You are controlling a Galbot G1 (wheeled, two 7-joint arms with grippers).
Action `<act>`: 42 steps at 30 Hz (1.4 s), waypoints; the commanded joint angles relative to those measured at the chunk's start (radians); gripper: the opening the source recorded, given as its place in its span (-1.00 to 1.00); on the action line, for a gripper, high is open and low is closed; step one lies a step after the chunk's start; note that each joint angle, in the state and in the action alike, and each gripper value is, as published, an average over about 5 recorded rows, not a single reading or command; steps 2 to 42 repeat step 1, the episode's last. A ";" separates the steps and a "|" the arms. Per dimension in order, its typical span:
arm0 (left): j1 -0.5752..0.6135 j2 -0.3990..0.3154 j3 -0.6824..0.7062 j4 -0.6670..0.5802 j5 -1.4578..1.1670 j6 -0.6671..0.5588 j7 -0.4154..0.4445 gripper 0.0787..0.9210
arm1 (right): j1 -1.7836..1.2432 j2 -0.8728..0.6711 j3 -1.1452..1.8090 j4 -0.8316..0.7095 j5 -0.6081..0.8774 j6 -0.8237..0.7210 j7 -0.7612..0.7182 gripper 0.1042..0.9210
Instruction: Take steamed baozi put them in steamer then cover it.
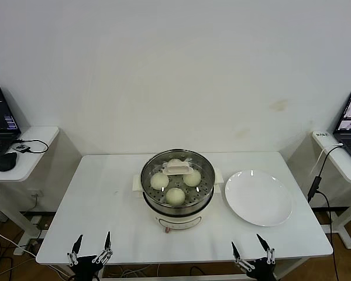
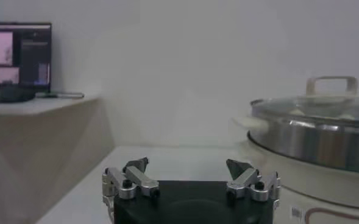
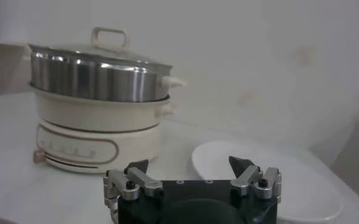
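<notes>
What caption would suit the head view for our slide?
Four baozi inside the steamer under its cover; plate empty.

Black gripper (image 2: 189, 173) bodies — silver knuckles, dark pointed fingertips (image 2: 138, 165).

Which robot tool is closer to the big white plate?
Right. The right tool sits at the table's near edge, just in front of the plate; the left tool is far across, beyond the steamer.
</notes>
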 commanded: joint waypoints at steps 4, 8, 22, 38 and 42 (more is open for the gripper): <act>0.023 -0.011 -0.004 0.019 -0.041 -0.012 -0.002 0.77 | -0.017 -0.006 -0.025 0.052 0.038 -0.072 0.016 0.76; 0.023 -0.011 -0.004 0.019 -0.041 -0.012 -0.002 0.77 | -0.017 -0.006 -0.025 0.052 0.038 -0.072 0.016 0.76; 0.023 -0.011 -0.004 0.019 -0.041 -0.012 -0.002 0.77 | -0.017 -0.006 -0.025 0.052 0.038 -0.072 0.016 0.76; 0.023 -0.011 -0.004 0.019 -0.041 -0.012 -0.002 0.77 | -0.017 -0.006 -0.025 0.052 0.038 -0.072 0.016 0.76; 0.023 -0.011 -0.004 0.019 -0.041 -0.012 -0.002 0.77 | -0.017 -0.006 -0.025 0.052 0.038 -0.072 0.016 0.76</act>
